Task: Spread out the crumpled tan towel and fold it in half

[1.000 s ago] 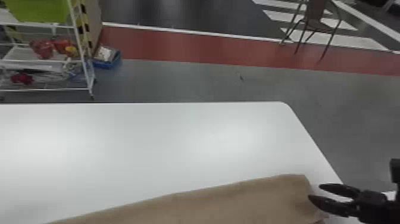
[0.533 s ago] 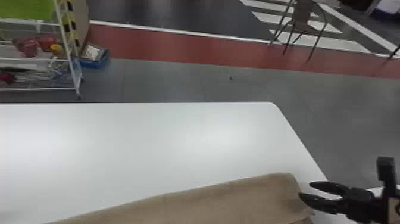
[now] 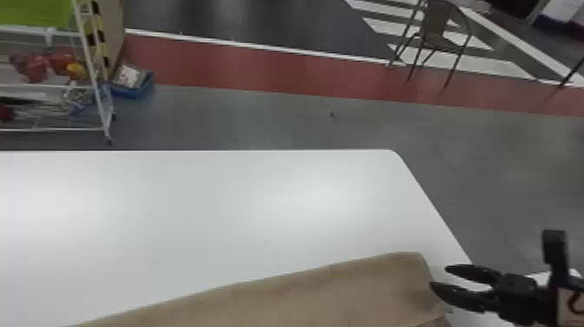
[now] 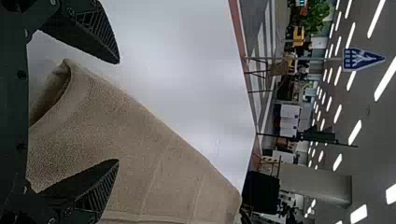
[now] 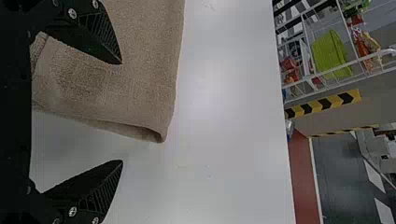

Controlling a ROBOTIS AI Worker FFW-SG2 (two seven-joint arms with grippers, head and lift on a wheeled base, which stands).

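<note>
The head view has been shifted slightly: over the last second, the brown metal chair (image 3: pixel 438 24), the far corner of the long white worktop (image 3: pixel 217 217) and the right hand (image 3: pixel 439 277) have all been carried towards its left, and more of the black right arm (image 3: pixel 528 300) has been brought in. Between the hand and the crumpled-edged tan cloth towel (image 3: pixel 347 295), hardly any change is made out; the black fingers are kept apart, just beside the towel's right end. For the task, little progress is judged to have been made in that interval.

The towel is laid along the near side of the worktop, largely flattened, with its right end near the worktop's right edge. A loose, layered fold is shown at one corner in the left wrist view, and a slightly lifted corner in the right. The fold is judged to be partly formed; whether the halves are matched cannot be told. Nothing is clamped by the right hand, nor by the left hand (image 4: pixel 118 111), whose fingers are spread well apart above the cloth. Edges may yet need to be squared, and a layer could be dragged askew.

A blue and white triangular sign (image 4: pixel 362 59) is seen in the room behind; its markings are left unread.
</note>
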